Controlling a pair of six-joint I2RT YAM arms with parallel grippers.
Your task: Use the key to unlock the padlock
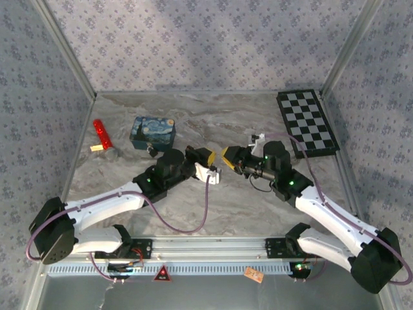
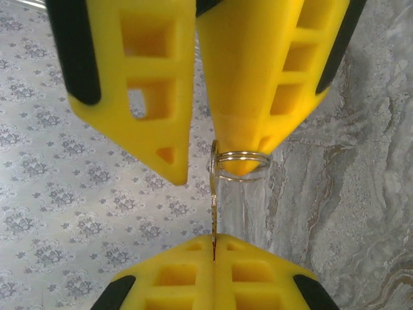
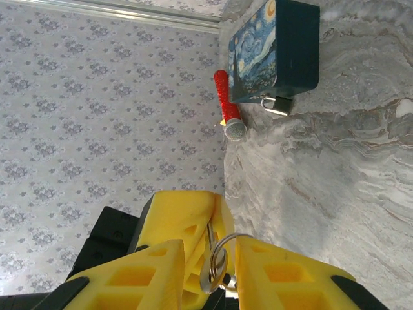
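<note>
Partway through, at a guess. Working over a marble-look table, with the box lying at the back left, well apart from the mid-table action.

Meeting tip to tip above the middle of the table: the left gripper, clenched on the key by its blade, and the right gripper, fingers parted and clamping nothing.

Hanging at the box's near edge and touching it: the padlock, apparently fastened, though too small to say for sure. Held off the table, edge-on between the 2 grippers: the key. Looped round 1 fingertip of the right gripper: the key ring.

Done, then: picking the key up. Left to do:
- settling which gripper carries it
- bringing it across to the padlock
- steadying the lock
- seating the blade in the keyhole
- turning and freeing the shackle

Keyhole not made out, so no telling which way the padlock faces.

As for writing: none legible. On the box lid, a swirling night-sky painting in blue and yellow, no words visible. On the near rail, a red triangle sticker and an orange tag, both too small to read. No brand made out on padlock or key.
</note>
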